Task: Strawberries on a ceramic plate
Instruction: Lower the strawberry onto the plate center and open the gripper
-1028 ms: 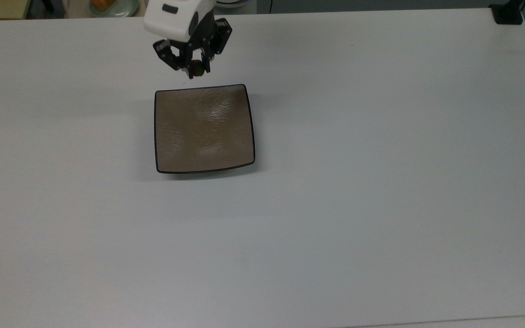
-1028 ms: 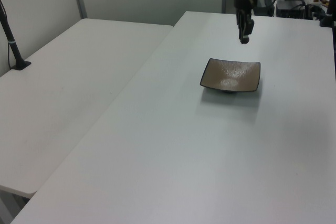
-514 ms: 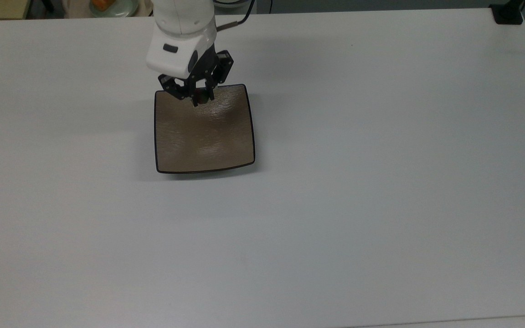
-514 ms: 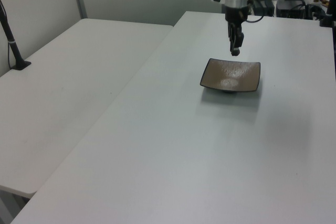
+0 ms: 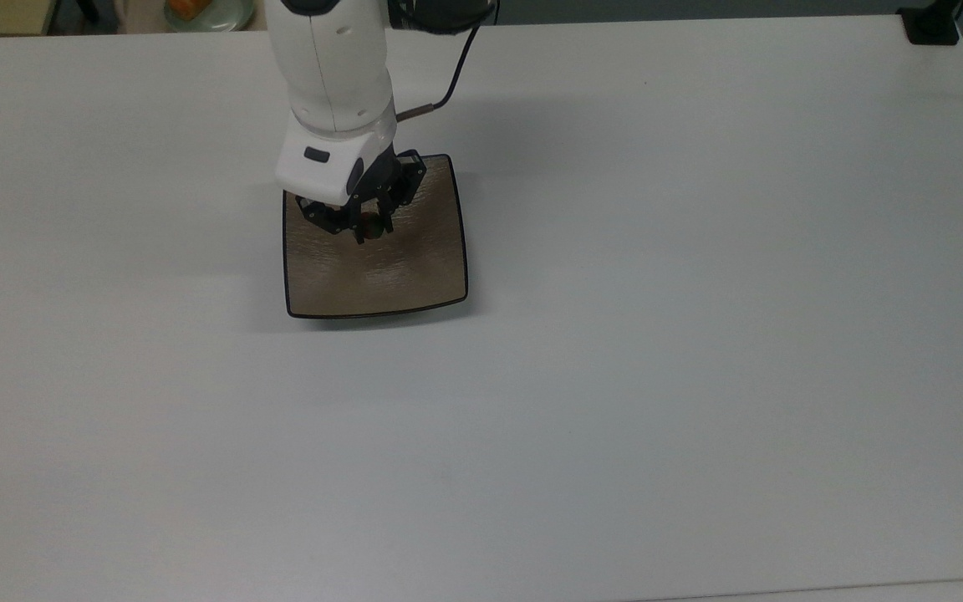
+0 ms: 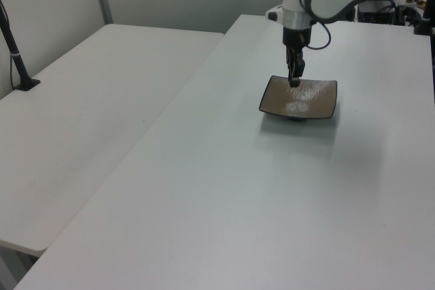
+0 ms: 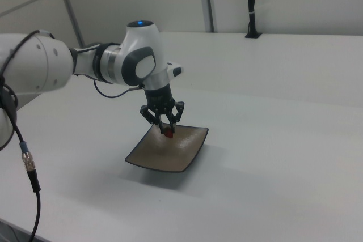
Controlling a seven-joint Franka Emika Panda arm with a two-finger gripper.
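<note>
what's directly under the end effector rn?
The ceramic plate lies under the end effector, which holds the strawberry between its fingers above the plate's surface. The arm covers the plate's far left corner in the top view.

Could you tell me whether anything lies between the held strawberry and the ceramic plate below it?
No. In the right view, the strawberry in the end effector hangs just above the bare ceramic plate.

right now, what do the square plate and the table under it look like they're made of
The square plate looks like glazed ceramic: tan-brown, glossy, with light glare on a faintly rippled surface and a thin dark rim. The table looks like a smooth matte white laminate or painted board, though its look leaves the core material open.
</note>
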